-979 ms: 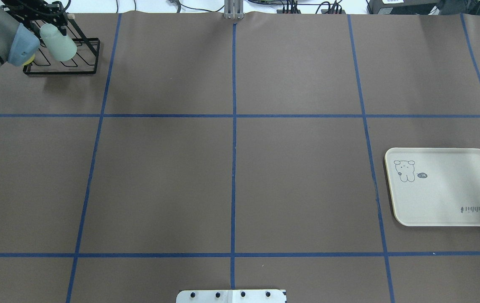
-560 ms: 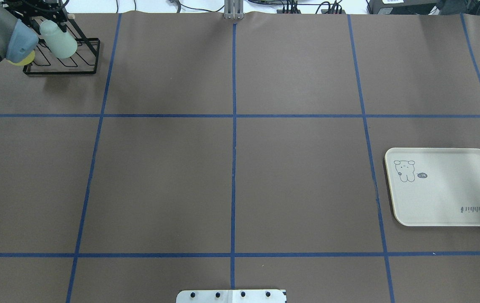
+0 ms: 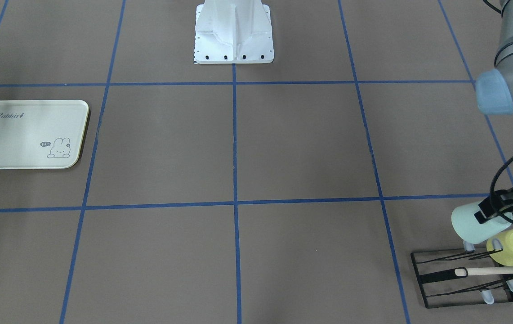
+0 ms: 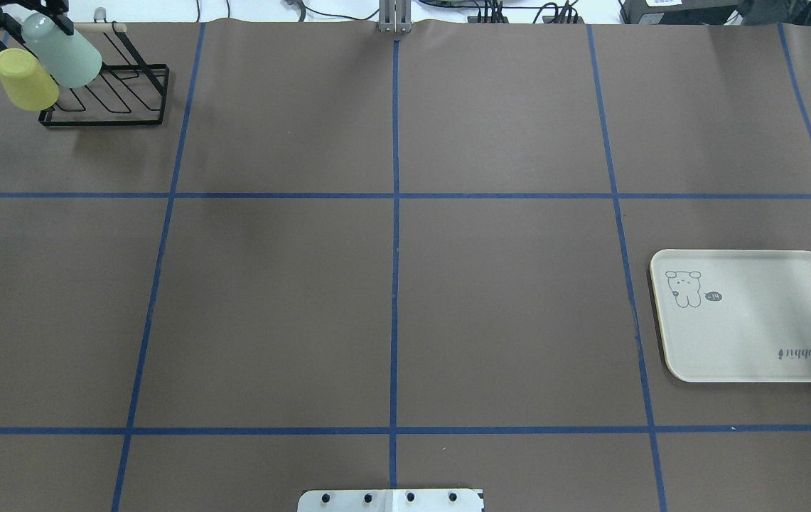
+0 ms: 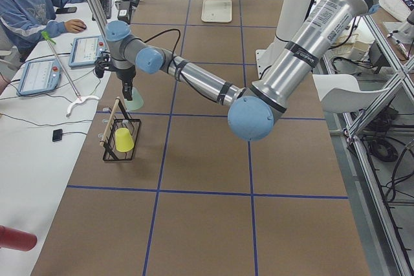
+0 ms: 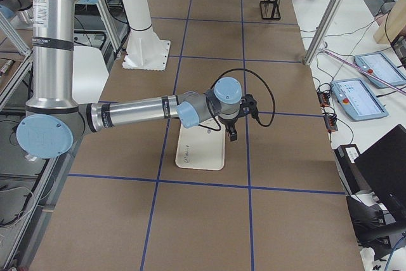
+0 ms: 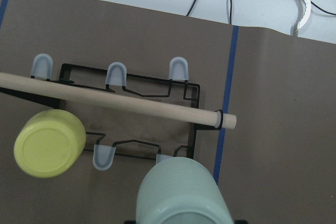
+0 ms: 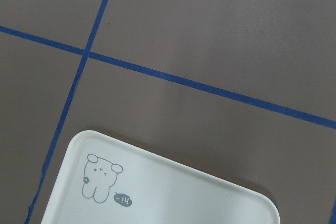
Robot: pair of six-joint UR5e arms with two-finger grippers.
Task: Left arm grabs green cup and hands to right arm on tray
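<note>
1. mint-green plastic, the green cup (image 3: 472, 227) is hanging tilted in the left gripper (image 3: 491, 212), whose fingers are clamping it just over the black wire rack (image 3: 440, 275).
2. a yellow cup (image 3: 512, 247) is sitting on the rack, just beside it.
3. the tray (image 4: 753, 341) is lying well apart, across the table (image 4: 391, 284).
4. the right gripper (image 6: 231, 132) is hanging by the tray's edge; i cannot tell whether its fingers are released or clenched.

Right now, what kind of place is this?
Probably a robotics lab: the left arm works over a table gridded with blue tape, a person sits at a side bench, and teach pendants lie there.
</note>
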